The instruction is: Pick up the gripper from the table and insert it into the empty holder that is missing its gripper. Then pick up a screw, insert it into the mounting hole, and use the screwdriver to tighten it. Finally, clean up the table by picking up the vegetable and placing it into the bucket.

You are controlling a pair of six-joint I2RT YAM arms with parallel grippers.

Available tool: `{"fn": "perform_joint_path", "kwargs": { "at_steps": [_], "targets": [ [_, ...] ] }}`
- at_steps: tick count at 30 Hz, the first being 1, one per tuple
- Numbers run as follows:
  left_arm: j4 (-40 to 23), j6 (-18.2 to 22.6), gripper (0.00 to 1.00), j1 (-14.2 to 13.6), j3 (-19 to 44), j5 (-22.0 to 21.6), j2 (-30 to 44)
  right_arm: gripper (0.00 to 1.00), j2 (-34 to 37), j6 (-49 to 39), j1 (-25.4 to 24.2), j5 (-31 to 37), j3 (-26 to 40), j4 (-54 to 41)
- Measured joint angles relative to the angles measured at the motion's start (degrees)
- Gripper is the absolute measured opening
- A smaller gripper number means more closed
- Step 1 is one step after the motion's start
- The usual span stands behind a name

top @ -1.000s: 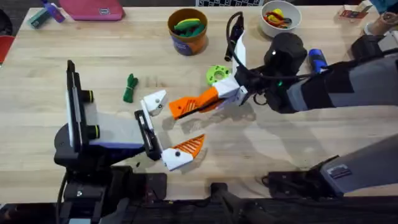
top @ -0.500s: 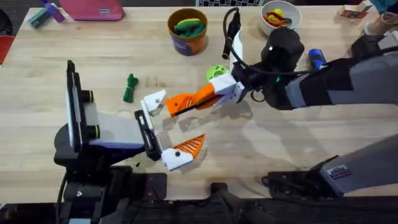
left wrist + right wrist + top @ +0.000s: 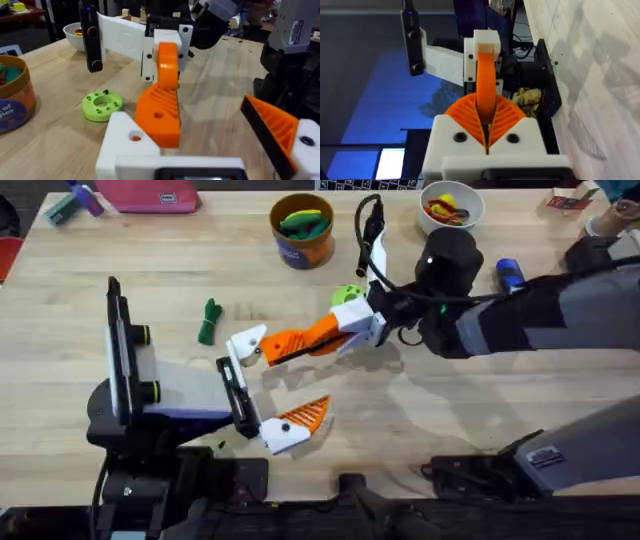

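Your right gripper [image 3: 275,352] reaches across the middle of the table, its orange fingers closed on a loose orange fingertip. Its tip sits just beside one white finger of your left gripper [image 3: 272,390], whose jaws are spread wide and hold nothing. A lime disc lies on the table behind your right gripper. The vegetable [image 3: 208,322] lies to the left. The bucket [image 3: 302,242] stands at the back, and the screwdriver [image 3: 509,275] lies far right

Matt pale wood table [image 3: 500,395], smooth lime plastic disc [image 3: 102,105], ribbed orange pads [image 3: 162,107]
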Motion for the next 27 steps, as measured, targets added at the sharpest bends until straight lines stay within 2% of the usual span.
{"fn": "perform_joint_path", "kwargs": {
  "at_steps": [27],
  "targets": [
    [0.0,-0.2,0.986,0.0,0.0,0.0,0.0,0.009,0.0,-5.1,4.1,7.1,3.1,-7.5]
  ]
}}
